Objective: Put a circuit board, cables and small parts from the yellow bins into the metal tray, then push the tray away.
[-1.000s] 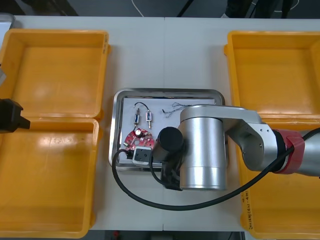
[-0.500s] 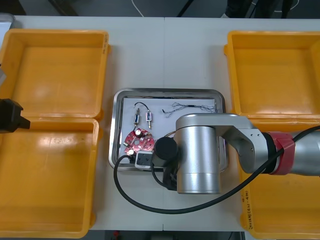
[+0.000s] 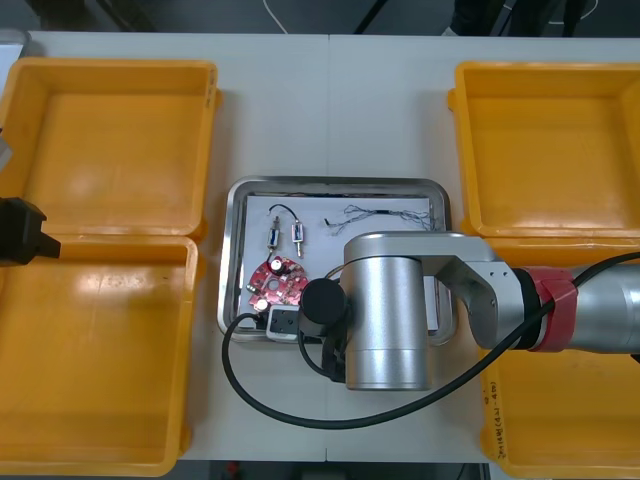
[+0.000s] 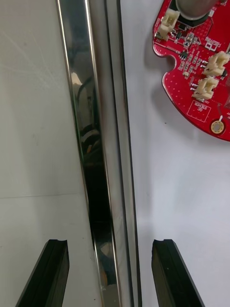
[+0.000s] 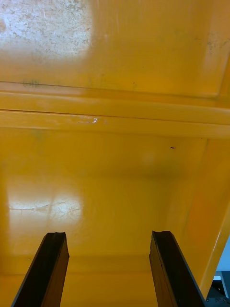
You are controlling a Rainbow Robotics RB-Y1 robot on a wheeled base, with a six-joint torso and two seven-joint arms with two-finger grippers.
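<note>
Right gripper (image 4: 109, 247) wide open, empty, straddling metal tray (image 3: 335, 183) rim, ctr frame (circuit board (image 3: 277, 280) inside); left gripper (image 5: 108, 240) open, parked L edge.

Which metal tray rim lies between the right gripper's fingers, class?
The near rim, by the circuit board, straddled by the right gripper; left gripper hangs over yellow bins.

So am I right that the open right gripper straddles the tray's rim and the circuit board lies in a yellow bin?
No: the circuit board lies in the metal tray, per the right wrist view; the right gripper straddles its rim.
</note>
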